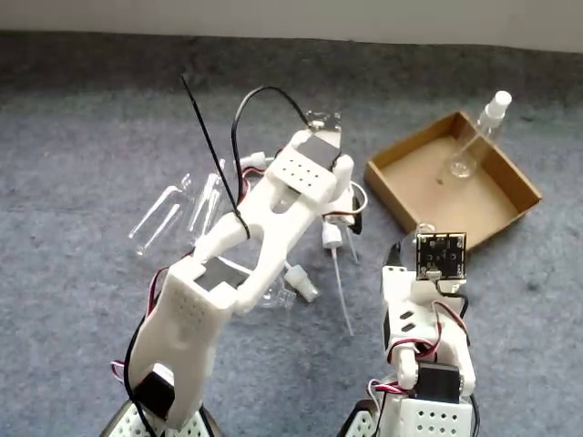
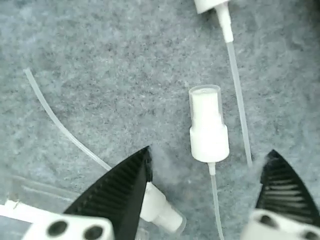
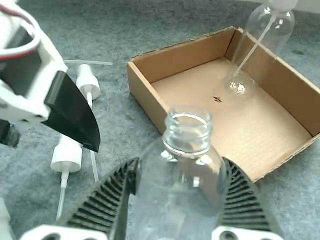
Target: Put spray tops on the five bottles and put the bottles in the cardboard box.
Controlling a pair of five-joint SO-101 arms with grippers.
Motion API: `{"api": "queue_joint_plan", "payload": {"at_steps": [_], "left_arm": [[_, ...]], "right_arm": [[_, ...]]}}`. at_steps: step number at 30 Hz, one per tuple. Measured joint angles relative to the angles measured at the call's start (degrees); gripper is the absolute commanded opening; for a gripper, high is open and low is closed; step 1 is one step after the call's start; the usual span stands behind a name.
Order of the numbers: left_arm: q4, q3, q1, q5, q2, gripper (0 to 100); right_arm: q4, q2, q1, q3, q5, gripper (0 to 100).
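My left gripper (image 2: 210, 151) hangs open over the grey carpet, its black fingers on either side of a white spray top (image 2: 207, 125) lying with its tube toward me. In the high view this gripper (image 1: 342, 214) sits mid-table, left of the cardboard box (image 1: 398, 178). My right gripper (image 3: 180, 162) is shut on a clear bottle (image 3: 186, 150) with no top, held upright near the box's (image 3: 150, 95) front corner. A bottle with a spray top (image 3: 260, 35) leans inside the box against its far wall. Clear bottles (image 1: 159, 217) without tops lie at the left.
More spray tops lie loose: one (image 2: 212, 5) with a long tube beyond the left gripper and one (image 2: 161, 206) beside its finger. The last one's tube (image 2: 60, 130) lies on the carpet. Another clear bottle (image 1: 323, 119) lies behind the left arm.
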Motion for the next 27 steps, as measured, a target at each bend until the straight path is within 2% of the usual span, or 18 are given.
{"api": "queue_joint_plan", "payload": {"at_steps": [4, 6, 16, 27], "left_arm": [[0.00, 0.00, -0.44, 0.00, 0.09, 10], [0.00, -0.09, -0.35, 0.00, 1.32, 10], [0.18, -0.88, -0.26, 0.00, 6.33, 29], [2.55, -0.88, -0.18, 0.00, 1.23, 30]], "right_arm": [[0.00, 0.00, 0.00, 0.00, 0.00, 16.6], [0.00, 0.00, 0.00, 0.00, 0.00, 16.6], [0.00, 0.00, 0.00, 0.00, 0.00, 16.6], [0.00, 0.00, 0.00, 0.00, 0.00, 16.6]]}}
